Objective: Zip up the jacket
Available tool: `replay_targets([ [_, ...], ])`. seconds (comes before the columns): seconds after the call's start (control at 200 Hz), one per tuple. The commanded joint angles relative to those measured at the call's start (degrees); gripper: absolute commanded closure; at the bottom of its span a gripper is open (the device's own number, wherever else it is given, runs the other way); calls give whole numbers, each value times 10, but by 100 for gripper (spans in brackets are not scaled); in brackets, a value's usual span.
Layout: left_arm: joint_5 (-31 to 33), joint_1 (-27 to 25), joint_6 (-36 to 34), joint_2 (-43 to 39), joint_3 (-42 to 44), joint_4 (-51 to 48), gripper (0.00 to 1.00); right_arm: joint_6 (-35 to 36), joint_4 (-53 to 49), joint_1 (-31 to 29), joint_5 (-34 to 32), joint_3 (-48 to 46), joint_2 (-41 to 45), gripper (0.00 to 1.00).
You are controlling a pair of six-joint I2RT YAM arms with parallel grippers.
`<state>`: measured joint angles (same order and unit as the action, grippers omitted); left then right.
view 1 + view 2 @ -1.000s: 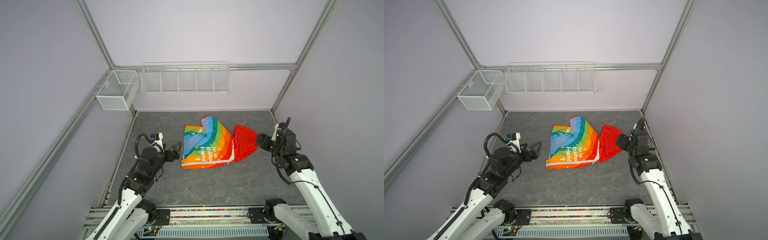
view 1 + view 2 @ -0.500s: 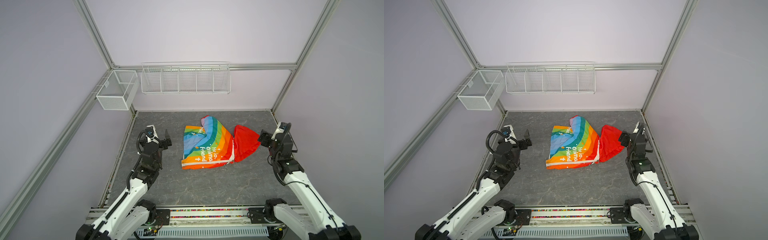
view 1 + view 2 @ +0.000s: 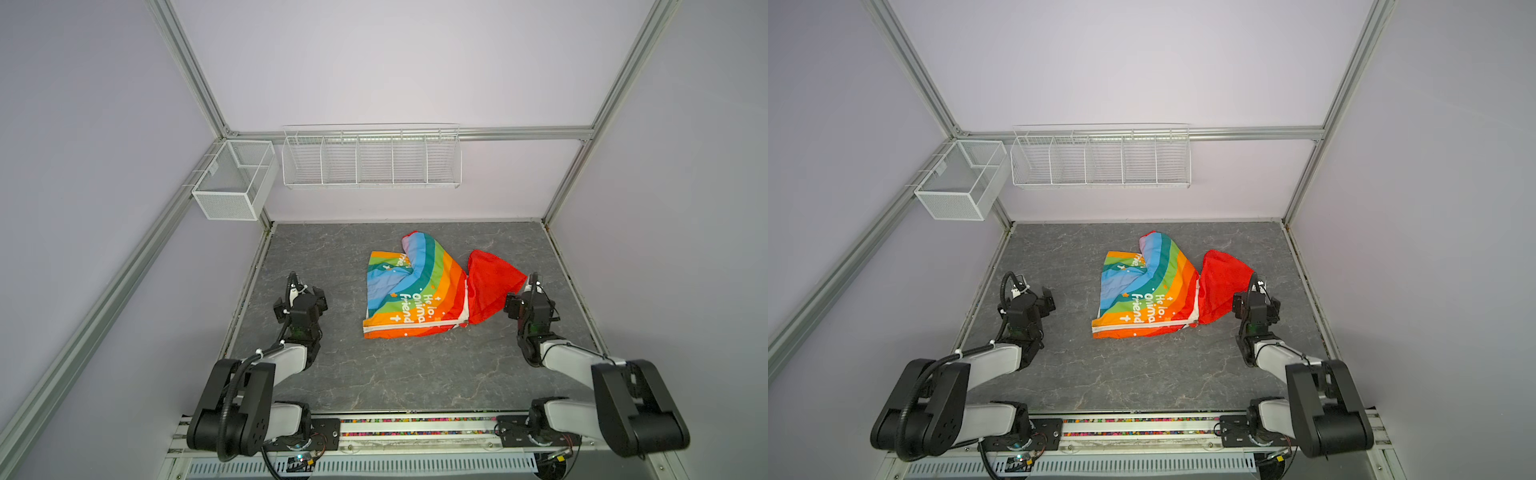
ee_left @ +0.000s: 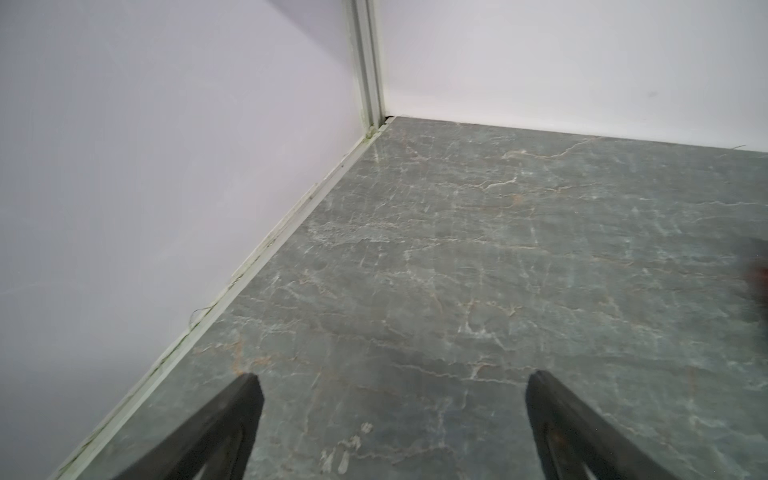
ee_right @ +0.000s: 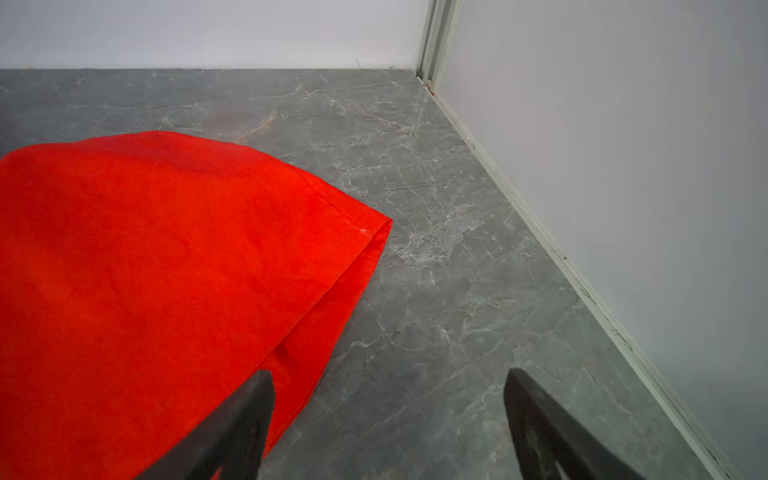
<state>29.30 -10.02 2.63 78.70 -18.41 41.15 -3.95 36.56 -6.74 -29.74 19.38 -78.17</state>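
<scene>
Both pairs of jaws stood fully apart and held nothing. Between the left jaws, the left wrist view showed only bare surface (image 4: 457, 270) and a corner of the walls (image 4: 166, 145). In both top views they sat at the left of the frame, well apart from the jacket (image 3: 415, 286). The right jaws sat at the right of the frame, just beside the near edge of the red hood (image 3: 492, 286). In the right wrist view one finger (image 5: 245, 428) overlapped the hood's hem, and whether it touched the cloth could not be told.

The jacket lay flat, right of centre on the surface, with its rainbow stripes and white lettering up and the hood spread toward the right. Its white zipper (image 3: 415, 325) ran along the jacket's lower edge. The two tapes looked joined from the lower-left corner to the hood seam, though the slider was too small to make out.

Judging from that, the zipping looked done or nearly so, and the step in hand was probably getting clear of the garment. To do it well, the right jaws should keep wide and rise before moving off, so that no finger snags the hem and drags the jacket or strains the zipper. The left side had free room. If the top end proved short, the left jaws could pin the lower-left corner while the right drew the slider toward the hood.
</scene>
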Motion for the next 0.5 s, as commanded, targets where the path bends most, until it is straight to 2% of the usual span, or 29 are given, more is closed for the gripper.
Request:
replay_targets([
  [0.0, -51, 13, -31, 73, 31, 210, 0, 49, 183, 14, 31, -4, -65, 11],
  [0.055, -50, 13, -44, 132, 55, 336, 1, 56, 134, 15, 69, 15, -65, 10],
  [0.08, -44, 13, -53, 145, 57, 361, 1, 51, 129, 21, 83, 15, -65, 10],
  [0.115, -46, 12, -44, 123, 52, 314, 1, 48, 153, 28, 103, 5, -79, 11],
  [0.17, -37, 14, -28, 91, 26, 214, 1, 72, 255, 26, 116, -13, -123, 11],
  [0.24, -33, 14, -27, 90, -7, 154, 1, 57, 137, 32, 141, 16, -87, 11],
  [0.3, -28, 16, -29, 108, -28, 148, 1, 61, 172, 41, 162, 16, -107, 11],
  [0.365, -61, 44, -7, 107, -39, 120, 1, 53, 121, 51, 186, 29, -93, 11],
  [0.395, -80, 54, 4, 99, -41, 100, 1, 51, 130, 58, 197, 28, -96, 11],
  [0.495, -82, 56, 3, 104, -39, 115, 1, 50, 125, 58, 198, 29, -95, 11],
])
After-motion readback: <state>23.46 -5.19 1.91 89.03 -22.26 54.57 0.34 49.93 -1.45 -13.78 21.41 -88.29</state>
